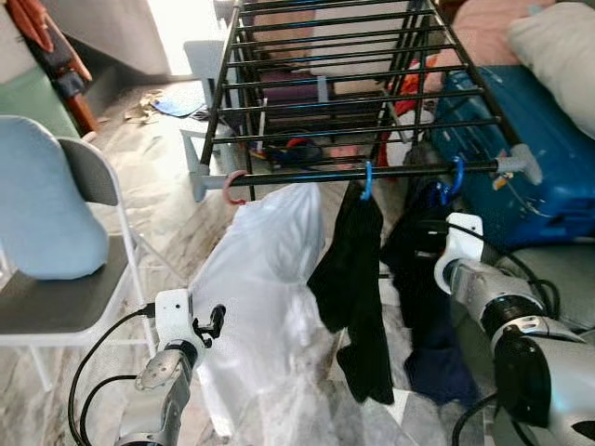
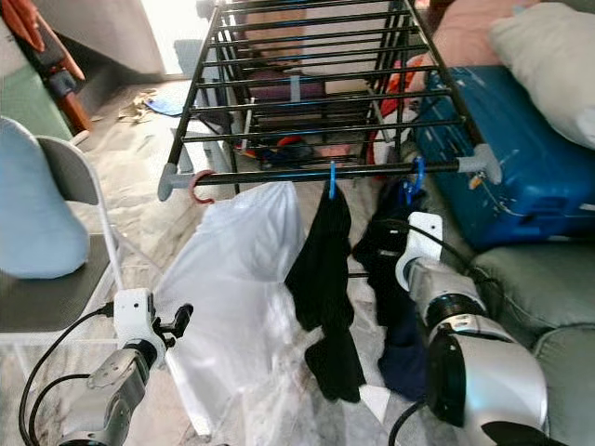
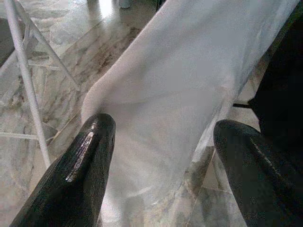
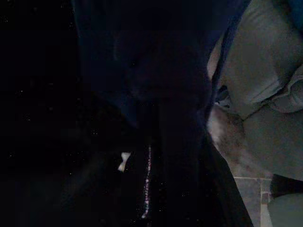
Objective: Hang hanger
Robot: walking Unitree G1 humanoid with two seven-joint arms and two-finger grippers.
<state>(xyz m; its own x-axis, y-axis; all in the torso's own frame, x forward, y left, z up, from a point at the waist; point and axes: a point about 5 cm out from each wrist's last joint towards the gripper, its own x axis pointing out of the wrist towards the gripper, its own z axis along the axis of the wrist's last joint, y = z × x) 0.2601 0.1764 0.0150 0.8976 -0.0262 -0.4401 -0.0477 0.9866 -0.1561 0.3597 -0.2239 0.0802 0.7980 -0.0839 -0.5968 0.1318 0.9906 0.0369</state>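
A black drying rack stands ahead, and three hangers hook over its front rail. A pink hook at the left carries a white garment. The middle blue hook holds a black garment. A second blue hook at the right holds a dark navy garment. My left gripper is open, low and just left of the white garment, holding nothing. My right arm reaches into the navy garment, which darkens the right wrist view.
A white folding chair with a blue cushion stands close on my left. A blue suitcase and a grey sofa crowd the right. Bare marble floor runs along the rack's left.
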